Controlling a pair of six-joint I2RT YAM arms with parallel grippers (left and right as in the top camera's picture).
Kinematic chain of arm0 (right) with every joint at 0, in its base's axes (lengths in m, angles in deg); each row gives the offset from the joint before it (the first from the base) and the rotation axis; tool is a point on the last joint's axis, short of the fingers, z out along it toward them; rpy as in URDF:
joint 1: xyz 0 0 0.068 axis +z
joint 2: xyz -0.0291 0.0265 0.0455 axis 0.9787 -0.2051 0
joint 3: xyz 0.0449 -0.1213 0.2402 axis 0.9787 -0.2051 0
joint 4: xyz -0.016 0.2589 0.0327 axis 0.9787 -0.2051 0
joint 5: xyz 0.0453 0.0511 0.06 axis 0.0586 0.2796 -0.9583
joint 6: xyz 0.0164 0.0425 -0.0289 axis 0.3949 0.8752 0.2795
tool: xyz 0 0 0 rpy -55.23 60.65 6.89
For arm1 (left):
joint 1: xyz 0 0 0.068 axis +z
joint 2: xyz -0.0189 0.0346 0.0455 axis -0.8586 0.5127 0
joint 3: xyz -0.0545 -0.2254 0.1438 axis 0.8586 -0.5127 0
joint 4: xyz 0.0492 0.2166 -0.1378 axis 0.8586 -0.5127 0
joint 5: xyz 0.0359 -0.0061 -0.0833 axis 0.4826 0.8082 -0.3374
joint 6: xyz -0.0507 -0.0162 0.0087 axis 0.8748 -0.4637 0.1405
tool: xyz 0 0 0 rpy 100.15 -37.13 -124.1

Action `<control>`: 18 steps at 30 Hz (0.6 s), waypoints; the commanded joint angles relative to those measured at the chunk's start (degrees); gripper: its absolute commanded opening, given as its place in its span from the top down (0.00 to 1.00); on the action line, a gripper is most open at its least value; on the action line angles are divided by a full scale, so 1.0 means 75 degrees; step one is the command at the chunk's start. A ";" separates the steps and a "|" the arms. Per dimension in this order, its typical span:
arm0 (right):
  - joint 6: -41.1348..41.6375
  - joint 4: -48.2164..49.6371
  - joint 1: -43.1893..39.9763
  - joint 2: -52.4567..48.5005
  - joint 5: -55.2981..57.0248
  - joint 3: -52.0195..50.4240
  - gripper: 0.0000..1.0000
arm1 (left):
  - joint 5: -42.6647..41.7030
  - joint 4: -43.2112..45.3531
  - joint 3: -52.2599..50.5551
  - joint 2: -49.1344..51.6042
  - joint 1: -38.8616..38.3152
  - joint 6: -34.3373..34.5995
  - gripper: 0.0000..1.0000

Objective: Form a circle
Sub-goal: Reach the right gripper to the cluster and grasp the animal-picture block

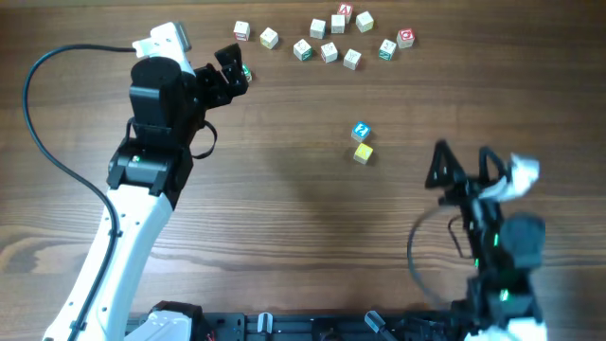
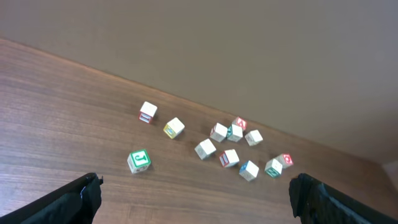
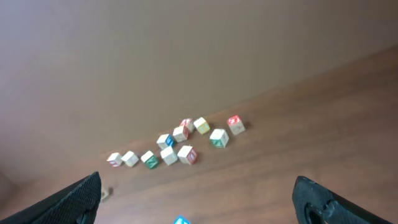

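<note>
**Centring the left gripper on the green-faced cube**

My left gripper (image 1: 234, 73) hangs with its jaws spread wide and nothing between them, at the left end of the scattered cubes (image 1: 329, 52) along the far side of the table (image 1: 284, 218). In the left wrist view the green-faced cube (image 2: 138, 160) lies ahead of the fingers, apart from its neighbours and off-centre in the gap. I take it for the next pick.

To do it well, I slide sideways until the cube sits in the middle of the gap. Then I turn the wrist so the pads meet flat faces, since it lies skewed. I go low before closing, and close gently. A cube this small can squirt out if pinched on a corner.

The circle is barely begun. Only the blue-faced cube (image 1: 361, 132) and the yellow cube (image 1: 363, 152) lie just beside each other mid-table. My right gripper (image 1: 462, 159) is wide open and empty near that pair. I would hold it back when the left arm comes across.
</note>
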 commanded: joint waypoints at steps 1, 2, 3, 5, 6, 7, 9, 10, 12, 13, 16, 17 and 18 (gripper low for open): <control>-0.1105 -0.0845 -0.0006 -0.2486 -0.0370 0.2375 0.01 | 0.0003 0.0006 -0.0026 -0.0041 0.0117 0.0187 0.00; -0.1271 -0.1239 0.0026 -0.3115 -0.0385 0.3034 0.00 | 0.0000 0.0006 -0.0026 -0.0041 0.0117 0.0187 0.00; -0.1399 -0.1655 0.0058 -0.3736 -0.0341 0.3707 0.01 | -0.0003 -0.0020 -0.0026 -0.0041 0.0114 0.0187 0.00; -0.1451 -0.2812 0.0070 -0.5231 -0.0271 0.5473 0.00 | 0.0000 -0.0187 -0.0026 -0.0041 0.0114 0.0187 0.00; -0.1574 -0.3281 0.0070 -0.5811 -0.0274 0.6167 0.01 | 0.0009 -0.0280 -0.0026 -0.0041 0.0117 0.0187 0.00; -0.1690 -0.3853 0.0070 -0.6490 -0.0265 0.6994 0.01 | 0.0035 -0.0379 -0.0026 -0.0041 0.0114 0.0187 0.00; -0.1728 -0.4750 0.0082 -0.7740 -0.0277 0.8483 0.00 | 0.0029 -0.0525 -0.0026 -0.0041 0.0114 0.0187 0.00; -0.1734 -0.4913 0.0093 -0.8107 -0.0280 0.8912 0.00 | 0.0029 -0.0554 -0.0026 -0.0041 0.0114 0.0187 0.00; -0.1702 -0.4642 0.0108 -0.8781 -0.0280 0.9503 0.00 | 0.0026 -0.0565 -0.0026 -0.0041 0.0114 0.0187 0.00; -0.1530 -0.4118 0.0114 -0.9107 -0.0289 0.9503 0.00 | 0.0023 -0.0600 -0.0026 -0.0041 0.0108 0.0187 0.00; -0.1393 -0.3267 0.0189 -0.9871 -0.0938 0.9509 0.01 | 0.0023 -0.0831 -0.0026 -0.0041 0.0108 0.0189 0.00; -0.1265 -0.3217 0.0256 -1.0124 -0.0927 0.9556 0.00 | 0.0023 -0.0906 -0.0026 -0.0041 0.0108 0.0189 0.00; -0.1070 -0.3252 0.0323 -1.0413 -0.0901 0.9664 0.01 | 0.0023 -0.1014 -0.0026 -0.0041 0.0108 0.0189 0.00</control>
